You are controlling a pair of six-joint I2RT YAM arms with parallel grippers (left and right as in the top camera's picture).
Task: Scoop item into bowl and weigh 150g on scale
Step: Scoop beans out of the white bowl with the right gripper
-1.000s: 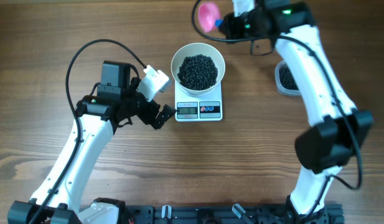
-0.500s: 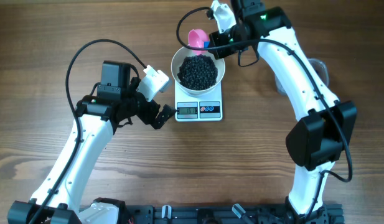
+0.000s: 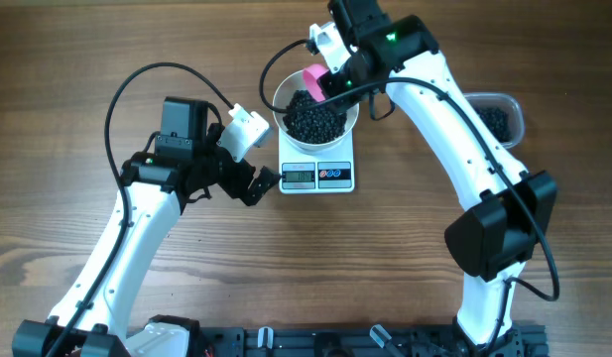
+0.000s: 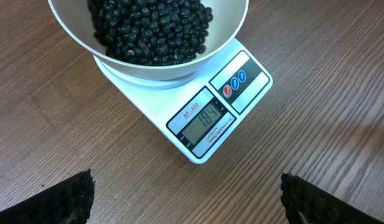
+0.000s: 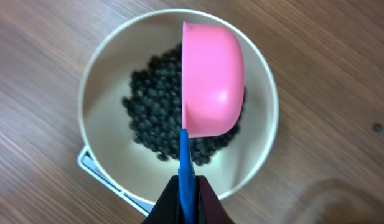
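Overhead, the right arm has swung away from the tub (image 3: 512,103) and brought the pink scoop (image 3: 313,77) over the bowl (image 3: 278,107) of beans (image 3: 317,119) sitting on the scale (image 3: 317,177). The left gripper (image 3: 258,184) waits beside it, jaws wide, holding nothing.

From the left wrist, the display (image 4: 205,118) seems to read 184, already past the target.

From the right wrist, the right gripper (image 5: 187,186) is clamped on the scoop's blue handle (image 5: 186,155), with the scoop just above the beans. Some probably have to come out.
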